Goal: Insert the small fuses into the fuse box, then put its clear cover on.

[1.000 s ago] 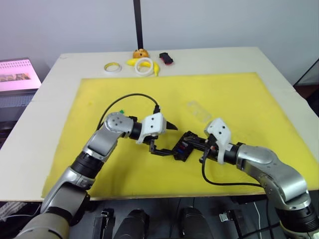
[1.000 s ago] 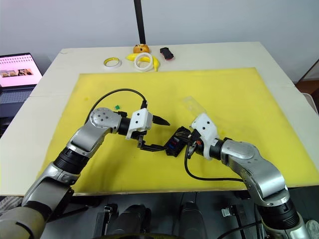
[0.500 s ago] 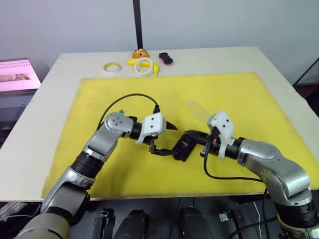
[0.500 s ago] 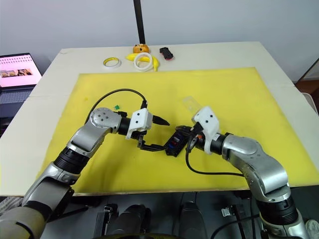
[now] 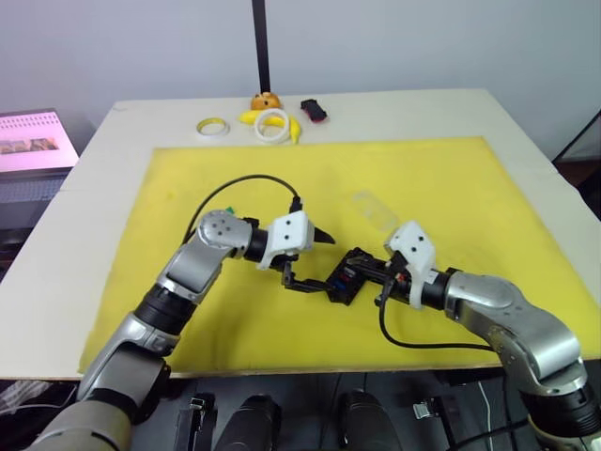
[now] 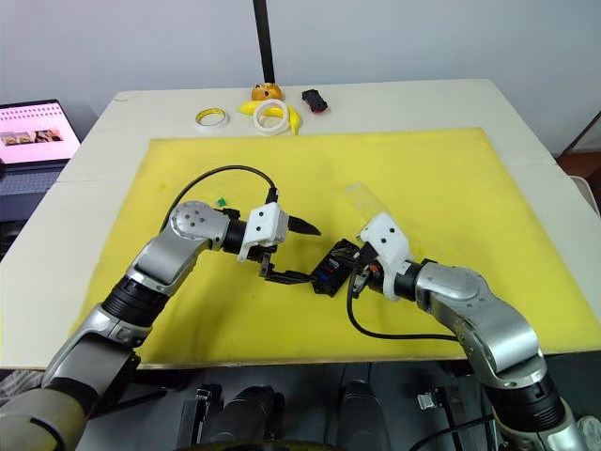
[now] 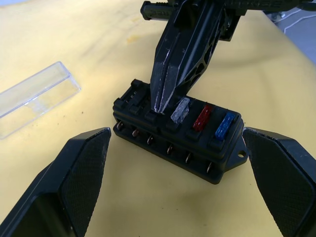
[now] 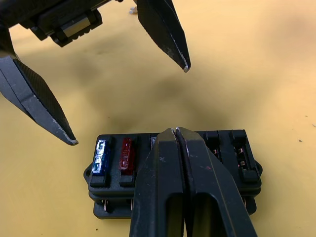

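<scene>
The fuse box (image 7: 174,143), a small black block, lies on the yellow mat between my two grippers. A blue fuse (image 7: 224,126), a red fuse (image 7: 203,117) and a grey fuse (image 7: 180,110) sit in one row of its slots. My right gripper (image 7: 159,109) is shut, its tips resting on the box top just beside the grey fuse. Whether anything is pinched between them is hidden. My left gripper (image 5: 315,263) is open wide, both fingers on the box's left side. The clear cover (image 5: 376,209) lies flat on the mat behind the box. A green fuse (image 6: 220,201) lies on the mat by my left elbow.
At the table's far edge are a yellow tape ring (image 5: 211,126), a white ring (image 5: 272,123) on a banana, an orange toy (image 5: 267,101) and a small black-and-red object (image 5: 313,110). A laptop screen (image 5: 33,141) stands off the table's left. A black pole (image 5: 260,42) rises behind.
Half a second ago my right gripper had drawn back a little from the box. It has come forward again and its tips are down on the box top. The left arm is still.
</scene>
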Action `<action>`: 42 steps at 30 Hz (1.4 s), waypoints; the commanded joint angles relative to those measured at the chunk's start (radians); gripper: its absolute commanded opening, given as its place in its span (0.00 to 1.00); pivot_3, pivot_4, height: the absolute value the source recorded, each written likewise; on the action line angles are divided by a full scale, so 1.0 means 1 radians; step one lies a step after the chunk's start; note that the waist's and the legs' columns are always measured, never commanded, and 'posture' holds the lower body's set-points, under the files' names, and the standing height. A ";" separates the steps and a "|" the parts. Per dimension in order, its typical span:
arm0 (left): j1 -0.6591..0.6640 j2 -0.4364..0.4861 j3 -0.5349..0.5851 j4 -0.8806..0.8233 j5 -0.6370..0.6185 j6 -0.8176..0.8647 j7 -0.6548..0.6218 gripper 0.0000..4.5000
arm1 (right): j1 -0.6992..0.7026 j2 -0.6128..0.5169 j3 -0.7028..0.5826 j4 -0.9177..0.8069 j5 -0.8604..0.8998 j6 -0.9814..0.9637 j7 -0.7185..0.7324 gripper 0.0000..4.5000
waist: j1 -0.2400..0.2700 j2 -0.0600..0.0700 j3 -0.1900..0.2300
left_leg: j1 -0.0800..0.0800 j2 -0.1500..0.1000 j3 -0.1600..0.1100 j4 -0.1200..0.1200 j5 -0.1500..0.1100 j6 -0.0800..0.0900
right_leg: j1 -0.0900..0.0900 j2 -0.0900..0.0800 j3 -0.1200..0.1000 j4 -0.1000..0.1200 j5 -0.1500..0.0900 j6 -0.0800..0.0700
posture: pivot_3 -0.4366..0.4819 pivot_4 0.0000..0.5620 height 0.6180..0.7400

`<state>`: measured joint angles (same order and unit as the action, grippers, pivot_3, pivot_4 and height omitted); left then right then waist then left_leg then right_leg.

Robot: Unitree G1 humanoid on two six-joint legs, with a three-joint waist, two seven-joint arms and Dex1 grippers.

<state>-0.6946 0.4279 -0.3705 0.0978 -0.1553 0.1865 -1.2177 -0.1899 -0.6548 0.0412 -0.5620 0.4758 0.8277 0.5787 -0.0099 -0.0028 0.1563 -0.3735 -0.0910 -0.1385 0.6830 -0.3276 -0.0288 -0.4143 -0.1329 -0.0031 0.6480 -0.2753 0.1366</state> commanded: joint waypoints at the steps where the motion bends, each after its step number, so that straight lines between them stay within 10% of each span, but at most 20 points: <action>1: 0.002 0.007 0.023 -0.019 -0.003 -0.010 0.008 1.00 | 0.008 0.014 -0.017 0.001 0.002 0.012 -0.019 0.01 | 0.000 0.000 0.000 | 0.000 0.000 0.000 0.000 0.000 0.000 | 0.000 0.000 0.000 0.000 0.000 0.000 | 0.48 0.27 1.00; 13: 0.228 0.114 0.265 -0.139 -0.185 0.170 0.080 1.00 | 0.135 -0.094 -0.348 -0.092 0.118 -0.018 0.072 0.01 | -0.001 0.000 0.000 | -0.001 0.001 0.000 0.000 0.000 0.000 | -0.001 0.000 0.000 0.000 0.000 0.000 | 0.48 0.27 1.00; 23: 0.652 0.459 0.783 -0.102 -0.464 0.551 0.027 1.00 | 0.425 -0.292 -0.918 0.113 0.199 -0.028 0.397 0.96 | -0.001 0.000 0.000 | 0.001 0.002 0.000 -0.002 -0.001 0.002 | 0.000 0.000 0.000 -0.001 0.000 0.000 | 0.48 0.27 1.00; 27: 0.729 0.531 0.905 -0.009 -0.495 0.601 0.025 1.00 | 0.498 -0.324 -1.002 0.183 0.182 -0.068 0.478 0.98 | 0.006 0.001 0.001 | 0.003 0.002 0.001 -0.002 -0.005 0.009 | 0.003 0.000 0.000 -0.003 0.000 0.000 | 0.48 0.27 1.00; 33: 0.650 0.522 0.911 -0.003 -0.573 0.746 0.093 1.00 | 0.412 -0.336 -0.913 0.179 0.216 -0.062 0.448 0.98 | 0.019 0.001 0.001 | 0.005 0.002 0.001 -0.002 -0.005 0.007 | 0.006 0.000 0.000 -0.005 0.000 0.000 | 0.48 0.27 1.00; 42: 0.220 0.315 0.739 0.084 -0.668 1.110 0.343 1.00 | 0.040 -0.256 -0.456 -0.020 0.365 -0.007 0.295 0.98 | 0.019 -0.001 0.001 | 0.002 0.002 0.001 0.000 -0.001 0.002 | 0.002 -0.001 0.000 -0.001 0.000 0.000 | 0.48 0.27 1.00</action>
<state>-0.4331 0.7445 0.3586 0.1605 -0.7938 1.2338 -0.9169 -0.1223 -0.9145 -0.4587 -0.5448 0.8137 0.8212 0.8978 0.0095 -0.0037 0.1576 -0.3742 -0.0894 -0.1377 0.6834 -0.3289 -0.0275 -0.4147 -0.1335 -0.0028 0.6470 -0.2755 0.1367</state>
